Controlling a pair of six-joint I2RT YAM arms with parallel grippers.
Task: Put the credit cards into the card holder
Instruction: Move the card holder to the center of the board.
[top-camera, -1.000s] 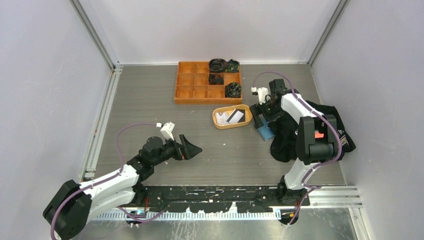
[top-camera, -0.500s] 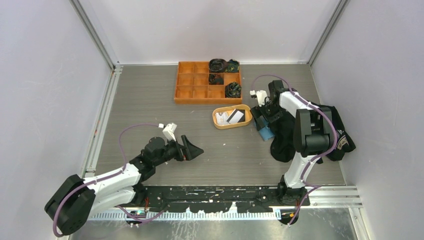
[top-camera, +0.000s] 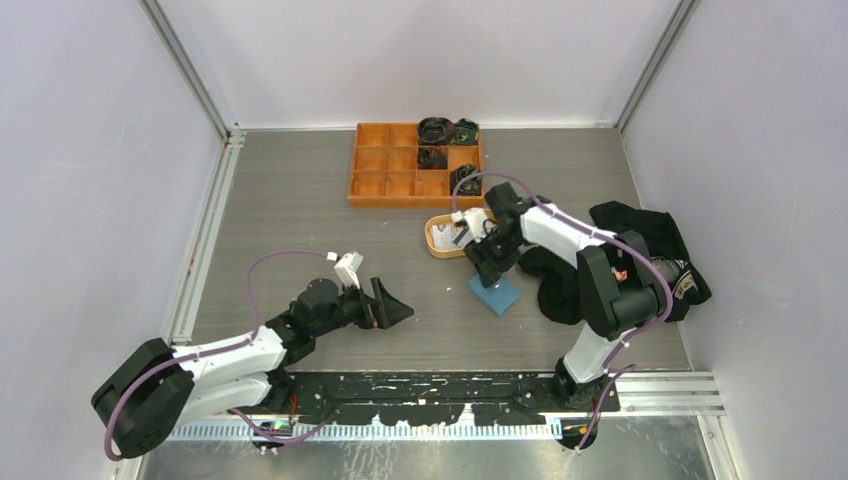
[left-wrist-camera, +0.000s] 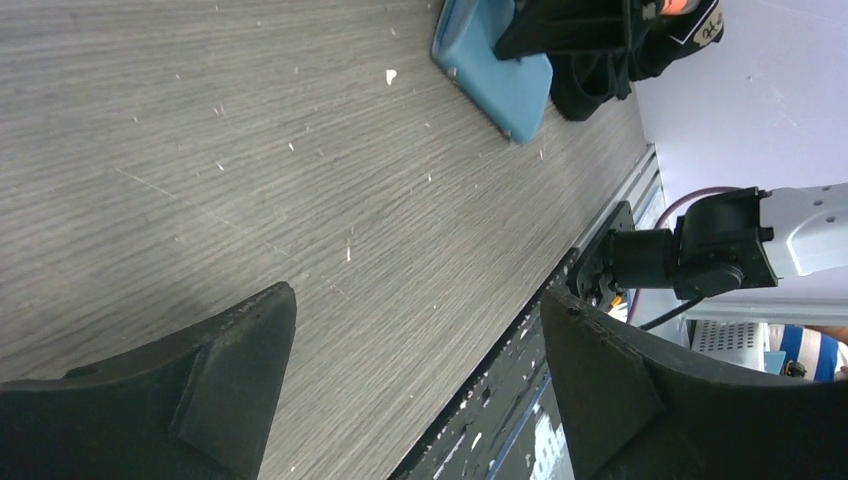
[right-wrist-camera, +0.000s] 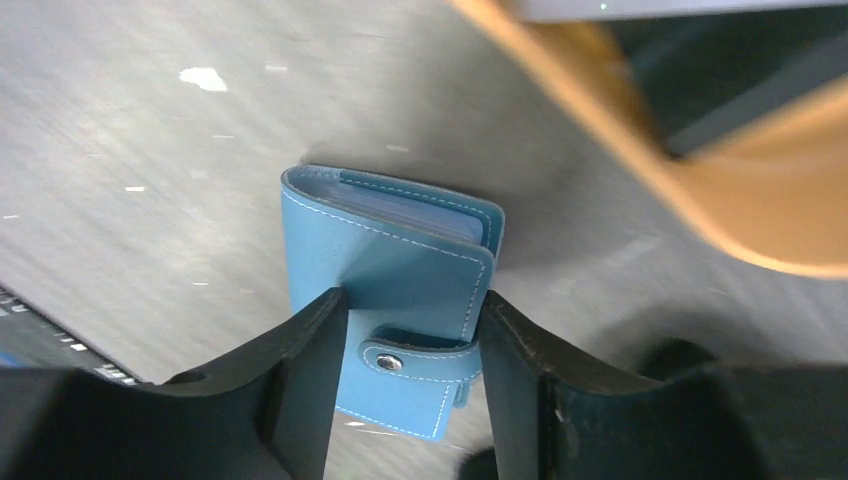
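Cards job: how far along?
Done: nothing; the black and white credit cards lie in the tan oval dish. In hand: the right pincer clamps the small blue snap-tab card holder, snapped shut. The left pincer is open, empty. Left: unsnap holder, load every card.

My left arm (top-camera: 235, 355) lies low, stretched forward and right, left gripper (left-wrist-camera: 418, 300) jaws wide apart. My right arm (top-camera: 560, 228) bends left toward centre with the wrist tipped down, right gripper (right-wrist-camera: 412, 300) fingers pressed on both sides of the card holder (right-wrist-camera: 385, 235).
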